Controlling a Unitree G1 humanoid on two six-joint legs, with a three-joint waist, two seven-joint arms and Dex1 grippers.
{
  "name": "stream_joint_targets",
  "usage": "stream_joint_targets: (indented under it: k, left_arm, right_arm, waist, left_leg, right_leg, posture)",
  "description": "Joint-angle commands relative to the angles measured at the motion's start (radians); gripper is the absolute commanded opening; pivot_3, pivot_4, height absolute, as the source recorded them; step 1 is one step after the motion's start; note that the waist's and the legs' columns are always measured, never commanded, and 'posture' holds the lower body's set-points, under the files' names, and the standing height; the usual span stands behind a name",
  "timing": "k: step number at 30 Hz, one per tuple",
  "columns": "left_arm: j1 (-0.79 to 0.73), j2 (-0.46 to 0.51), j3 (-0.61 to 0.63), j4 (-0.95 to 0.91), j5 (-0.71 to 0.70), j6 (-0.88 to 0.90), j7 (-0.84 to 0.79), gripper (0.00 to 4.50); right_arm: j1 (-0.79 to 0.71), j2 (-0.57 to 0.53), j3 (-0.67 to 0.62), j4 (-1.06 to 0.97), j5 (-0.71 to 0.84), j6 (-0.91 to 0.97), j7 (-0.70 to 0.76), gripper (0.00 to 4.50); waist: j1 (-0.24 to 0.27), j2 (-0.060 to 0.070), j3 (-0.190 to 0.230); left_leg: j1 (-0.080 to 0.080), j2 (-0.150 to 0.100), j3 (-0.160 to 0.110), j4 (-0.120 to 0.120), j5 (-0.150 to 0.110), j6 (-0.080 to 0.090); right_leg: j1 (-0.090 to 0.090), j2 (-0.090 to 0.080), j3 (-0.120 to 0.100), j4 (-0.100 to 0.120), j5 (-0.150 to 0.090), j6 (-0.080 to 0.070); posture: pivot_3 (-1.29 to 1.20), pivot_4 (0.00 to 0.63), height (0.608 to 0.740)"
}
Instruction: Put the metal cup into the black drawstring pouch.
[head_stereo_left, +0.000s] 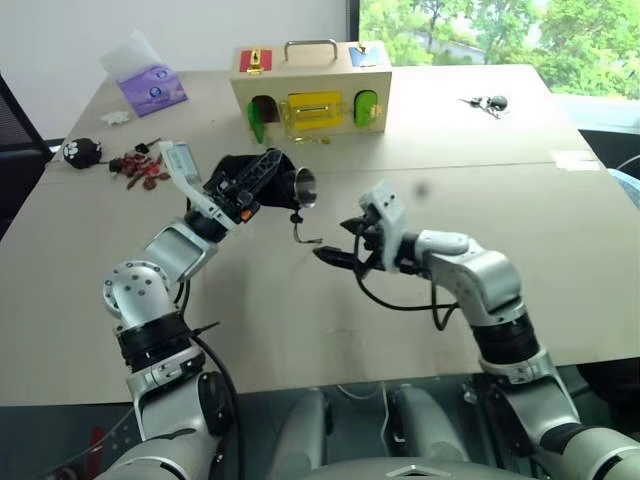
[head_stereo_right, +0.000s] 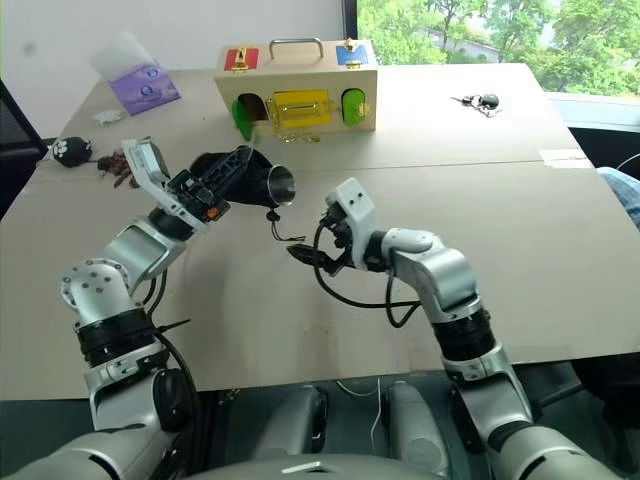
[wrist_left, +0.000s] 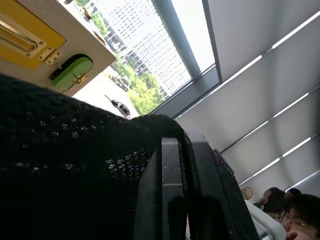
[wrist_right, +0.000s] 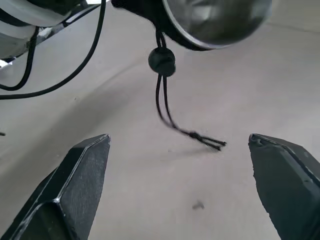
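The right gripper (head_stereo_left: 338, 245) has its black fingers (wrist_right: 80, 185) spread wide apart, holding nothing. Just beyond its tips hangs a thin black cord (wrist_right: 167, 107) with a round toggle. Above that, the shiny silver cup (head_stereo_left: 304, 187) sits in the pouch (head_stereo_left: 262, 180), a soft, matte black bag, with its rim poking out. The left gripper (head_stereo_left: 262, 172) is clamped on the pouch, holding it above the table (head_stereo_left: 520, 200).

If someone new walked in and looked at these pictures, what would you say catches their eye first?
The left gripper, raised over the table, clamps the black drawstring pouch with the shiny metal cup poking from its mouth and the cord dangling. Just beside it, the right gripper hangs wide open. Behind stands a wooden latch box with colourful doors.
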Motion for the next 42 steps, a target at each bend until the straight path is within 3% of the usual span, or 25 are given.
stream_joint_targets:
  k: [1,7,10,13,17,18,23,28,31,34,35,42]
  left_arm:
    - [-0.019,0.016,0.002,-0.031,-0.051,-0.016,0.024,0.0]
    - [-0.027,0.033,0.012,-0.062,-0.115,-0.014,0.092,0.0]
    - [-0.013,0.043,0.017,-0.088,-0.148,-0.019,0.126,0.0]
    - [0.007,0.055,0.023,-0.119,-0.185,-0.026,0.161,0.0]
    - [0.042,0.07,0.032,-0.148,-0.234,-0.045,0.203,0.0]
    - [0.055,0.072,0.033,-0.156,-0.243,-0.052,0.212,0.0]
    - [0.104,0.049,0.04,-0.19,-0.287,-0.119,0.261,0.0]
    - [0.193,-0.039,0.072,-0.207,-0.32,-0.234,0.293,0.0]
    - [0.263,-0.116,0.057,-0.241,-0.337,-0.286,0.31,0.79]
    - [0.314,-0.123,0.018,-0.253,-0.3,-0.311,0.279,2.26]
    - [0.326,-0.107,-0.002,-0.259,-0.276,-0.31,0.25,2.55]
    - [0.307,0.008,-0.181,-0.319,-0.023,-0.381,0.088,2.55]
  right_arm:
    - [-0.056,0.056,0.012,0.086,-0.015,-0.123,-0.02,4.48]
    - [-0.155,0.135,0.046,0.346,-0.031,-0.286,0.049,4.48]
    - [-0.217,0.18,0.038,0.491,-0.056,-0.375,0.045,3.76]
    - [-0.242,0.195,0.028,0.55,-0.057,-0.426,0.04,2.39]
    - [-0.223,0.168,0.022,0.51,-0.061,-0.438,0.039,0.37]
    - [-0.209,0.149,0.025,0.479,-0.068,-0.433,0.038,0.03]
    - [-0.146,-0.018,0.034,0.213,-0.117,-0.348,0.038,0.03]
    - [-0.259,-0.287,0.027,0.071,-0.262,-0.309,0.031,0.03]
    - [-0.406,-0.347,0.01,0.088,-0.269,-0.327,0.048,0.0]
    - [-0.511,-0.353,0.012,0.099,-0.271,-0.346,0.064,0.0]
    - [-0.534,-0.356,0.017,0.097,-0.279,-0.356,0.073,0.0]
    - [-0.588,-0.409,0.05,0.07,-0.336,-0.428,0.132,0.0]
  waist:
    - [0.001,0.0,0.0]
    - [0.002,0.0,0.0]
    - [0.001,0.0,0.0]
    - [0.002,0.0,0.0]
    - [0.002,0.0,0.0]
    - [0.002,0.0,0.0]
    - [0.01,0.0,0.0]
    - [0.012,0.0,0.0]
    - [0.001,0.0,0.0]
    - [0.001,0.0,0.0]
    - [0.001,0.0,0.0]
    - [0.02,0.0,0.0]
  left_leg:
    - [0.0,0.0,0.0,0.0,0.0,0.0]
    - [0.0,0.0,0.0,0.001,0.0,0.0]
    - [0.0,0.0,0.0,0.001,0.0,0.0]
    - [-0.001,0.0,-0.001,0.001,0.0,0.0]
    - [-0.001,0.0,-0.001,0.001,0.0,0.0]
    - [-0.001,0.0,-0.001,0.001,0.0,0.0]
    - [-0.001,0.0,-0.002,0.001,0.0,0.0]
    - [-0.001,-0.001,-0.001,0.002,0.0,0.0]
    - [-0.001,-0.001,0.001,0.002,0.0,0.0]
    - [0.0,0.001,0.002,0.001,0.0,0.0]
    - [0.0,0.001,0.003,0.001,0.0,0.0]
    - [-0.002,-0.001,0.005,0.002,0.0,0.001]
  right_leg:
    - [0.0,0.0,0.0,0.0,0.0,0.0]
    - [0.0,0.0,-0.001,0.0,0.0,0.0]
    - [0.0,0.0,-0.001,0.0,0.0,0.0]
    - [0.0,0.0,-0.001,0.0,0.0,0.0]
    - [0.0,-0.001,-0.001,0.0,0.0,0.0]
    - [0.0,-0.001,-0.001,0.0,0.0,0.0]
    - [0.0,-0.002,-0.001,-0.001,0.0,0.0]
    - [0.0,-0.004,-0.001,0.0,0.0,0.0]
    - [0.0,-0.001,0.0,0.0,0.0,0.0]
    - [0.0,0.0,0.0,0.0,0.0,-0.001]
    - [0.0,0.001,-0.001,0.0,0.0,-0.001]
    - [0.001,-0.001,-0.001,-0.002,0.0,-0.001]
  posture:
    - [0.0,0.15,0.74]
    - [0.0,0.15,0.74]
    - [0.0,0.15,0.74]
    - [0.0,0.15,0.74]
    - [0.0,0.15,0.74]
    - [0.0,0.15,0.74]
    - [0.0,0.15,0.74]
    - [0.0,0.15,0.74]
    - [0.0,0.15,0.74]
    - [0.0,0.15,0.74]
    - [0.0,0.15,0.74]
    - [0.0,0.15,0.74]
